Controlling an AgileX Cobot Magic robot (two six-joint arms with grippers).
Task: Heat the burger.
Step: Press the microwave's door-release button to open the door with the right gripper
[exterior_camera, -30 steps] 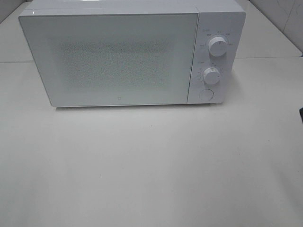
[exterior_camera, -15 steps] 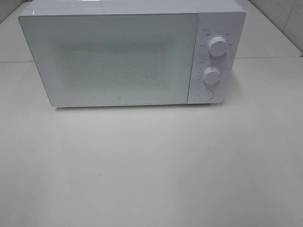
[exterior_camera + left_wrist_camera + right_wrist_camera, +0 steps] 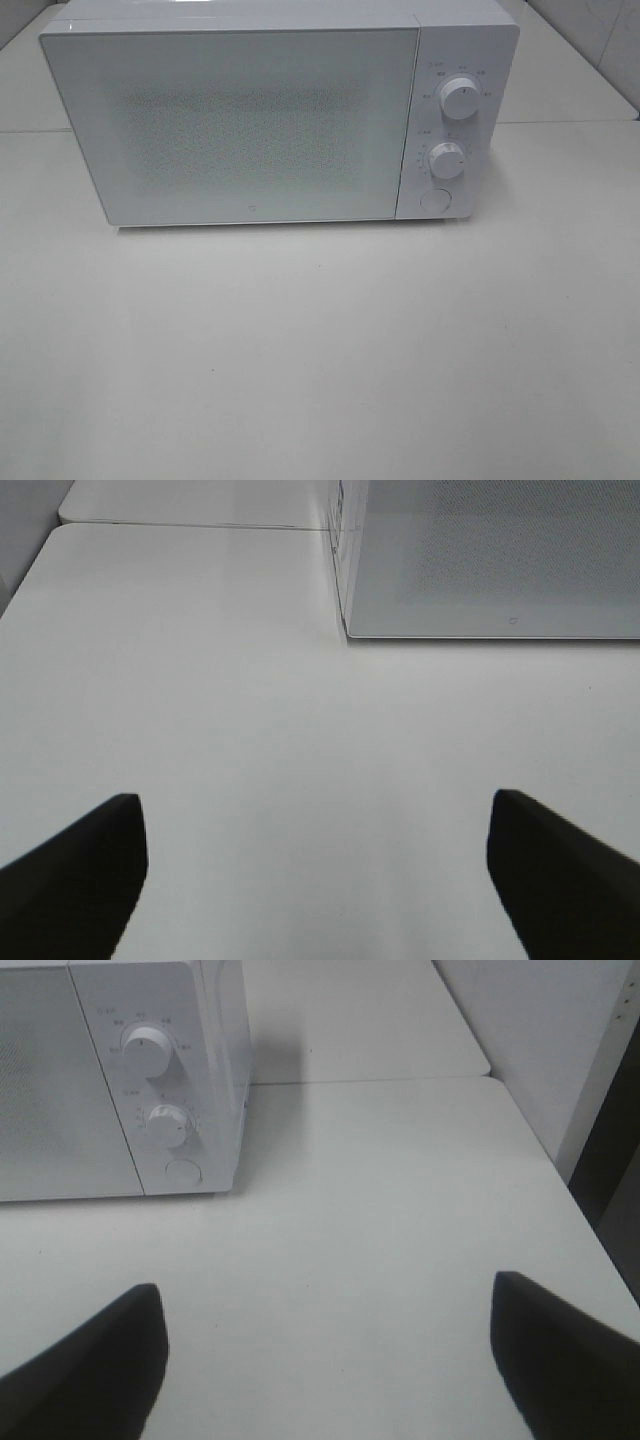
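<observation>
The burger is out of view in every frame. A white microwave (image 3: 260, 115) stands at the back of the table with its door shut; two round knobs (image 3: 459, 98) and a round button (image 3: 434, 199) sit on its right panel. My left gripper (image 3: 318, 875) hangs open over bare table, short of the microwave's front left corner (image 3: 345, 630), with nothing between its fingers. My right gripper (image 3: 328, 1360) is open too, empty, over the table to the right of the microwave's control panel (image 3: 160, 1090). Neither gripper shows in the high view.
The white table (image 3: 320, 350) spreads wide in front of the microwave. A seam (image 3: 570, 122) crosses the table at the back. The right table edge (image 3: 590, 1230) runs beside a white wall and a dark gap.
A dark bit of the right arm at the right edge of the high view one second ago has left the frame. The microwave has not moved.
</observation>
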